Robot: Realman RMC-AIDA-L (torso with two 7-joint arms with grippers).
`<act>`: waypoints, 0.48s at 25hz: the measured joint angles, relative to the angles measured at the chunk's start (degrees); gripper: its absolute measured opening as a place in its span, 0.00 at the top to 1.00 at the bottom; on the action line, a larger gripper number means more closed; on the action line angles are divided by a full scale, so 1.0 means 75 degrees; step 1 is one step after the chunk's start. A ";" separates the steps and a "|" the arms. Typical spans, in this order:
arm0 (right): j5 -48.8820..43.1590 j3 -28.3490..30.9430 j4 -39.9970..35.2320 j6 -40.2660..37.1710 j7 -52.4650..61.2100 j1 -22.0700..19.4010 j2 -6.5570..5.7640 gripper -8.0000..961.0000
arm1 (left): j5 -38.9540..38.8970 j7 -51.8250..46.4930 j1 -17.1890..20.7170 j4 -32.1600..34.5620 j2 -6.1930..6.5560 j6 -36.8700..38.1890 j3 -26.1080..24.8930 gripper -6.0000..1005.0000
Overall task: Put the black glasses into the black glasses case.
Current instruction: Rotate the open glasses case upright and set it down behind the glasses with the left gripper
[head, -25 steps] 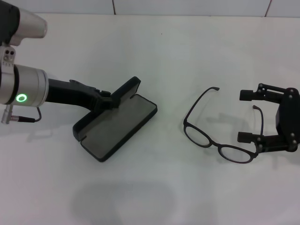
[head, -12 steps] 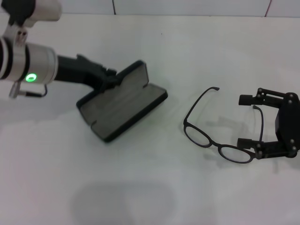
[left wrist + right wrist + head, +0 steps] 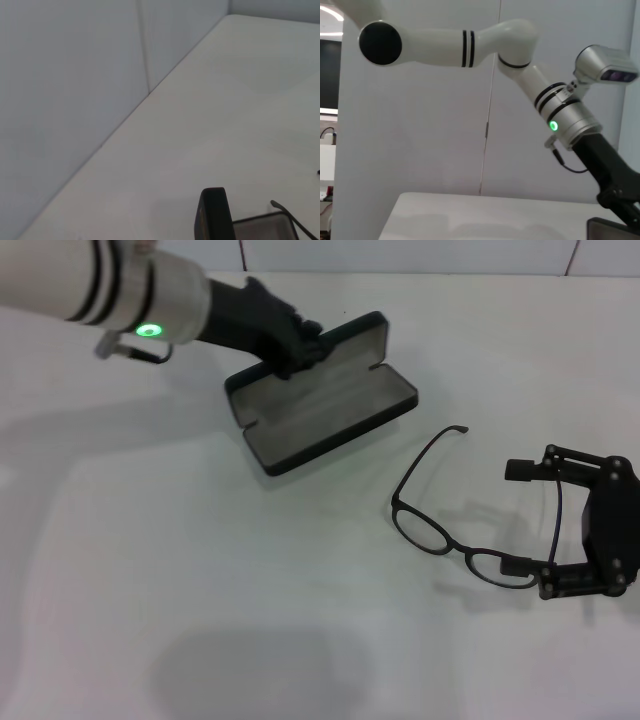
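The black glasses case is held open above the white table, grey lining up, its lid raised at the far side. My left gripper is shut on the lid's back edge. The lid's edge shows in the left wrist view. A corner of the case shows in the right wrist view below the left arm. The black glasses rest on the table right of the case, temple arms spread. My right gripper stands open at the glasses' right end, one finger over each end of the right temple arm.
The white table runs up to a pale tiled wall at the far edge. The wall runs along the left side in the left wrist view. Bare tabletop lies in front and to the left.
My left gripper has carried the open case rightward and toward the far side, closer to the glasses. The right gripper has shifted slightly nearer along the glasses' right end. The glasses have hardly moved.
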 joint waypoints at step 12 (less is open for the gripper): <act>-0.0003 0.0027 0.0003 -0.0011 -0.0468 -0.0287 0.0182 0.09 | 0.0016 0.0876 -0.0229 -0.0036 -0.0005 -0.1539 0.2244 0.79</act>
